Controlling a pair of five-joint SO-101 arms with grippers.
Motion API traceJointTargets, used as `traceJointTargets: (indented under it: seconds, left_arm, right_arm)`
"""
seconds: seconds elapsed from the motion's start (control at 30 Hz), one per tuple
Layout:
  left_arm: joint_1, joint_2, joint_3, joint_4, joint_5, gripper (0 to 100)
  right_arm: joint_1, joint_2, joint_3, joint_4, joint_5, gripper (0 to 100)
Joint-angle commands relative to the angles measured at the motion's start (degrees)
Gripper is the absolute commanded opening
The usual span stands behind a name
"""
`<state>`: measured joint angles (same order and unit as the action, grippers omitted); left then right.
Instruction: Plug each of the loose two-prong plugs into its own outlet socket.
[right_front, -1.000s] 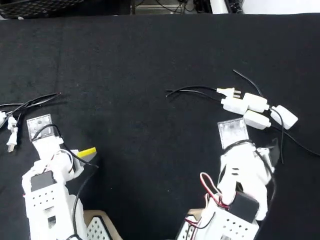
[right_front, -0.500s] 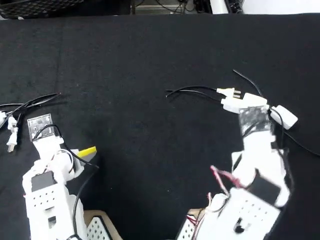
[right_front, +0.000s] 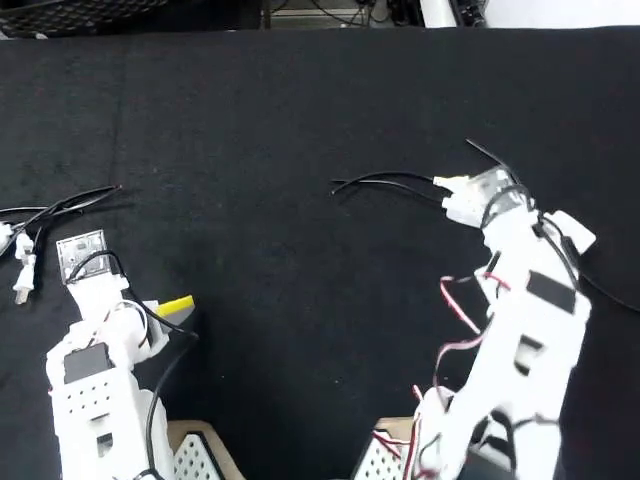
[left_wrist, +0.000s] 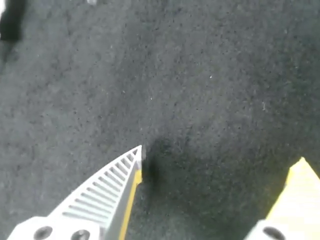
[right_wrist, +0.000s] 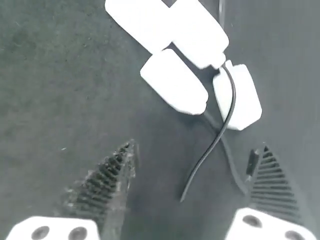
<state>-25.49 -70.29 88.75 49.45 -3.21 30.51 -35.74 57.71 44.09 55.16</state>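
The right arm (right_front: 525, 300) has stretched forward across the counter (right_front: 300, 100), bringing its spread claw (right_wrist: 197, 150) above the white plug cluster (right_wrist: 172, 87).

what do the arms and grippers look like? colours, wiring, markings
Both arms white plastic with black servos. Left arm: black cable, square grey tag. Right arm: red-and-white wires. Left gripper: ribbed white finger, yellow finger. Right gripper: dark ribbed fingers.

Even overhead light; a soft shadow hugs the left tool (left_wrist: 220, 153).
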Motion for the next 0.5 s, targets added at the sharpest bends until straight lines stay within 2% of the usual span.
traceJointTargets:
  seconds: [0.0,0.27,0.47]
  left_arm:
    - [0.66,-0.62,-0.13,-2.37,-0.53,43]
    - [0.75,-0.62,-0.13,-2.29,-0.53,43]
    - [0.75,-0.62,-0.13,-2.46,-0.53,43]
  right_arm:
    - [-0.53,10.68,-6.20,-3.69,10.11,34.6]
    - [-0.26,32.66,-18.07,-3.60,23.03,34.6]
    - [-0.88,45.58,-28.35,-3.34,23.38,34.6]
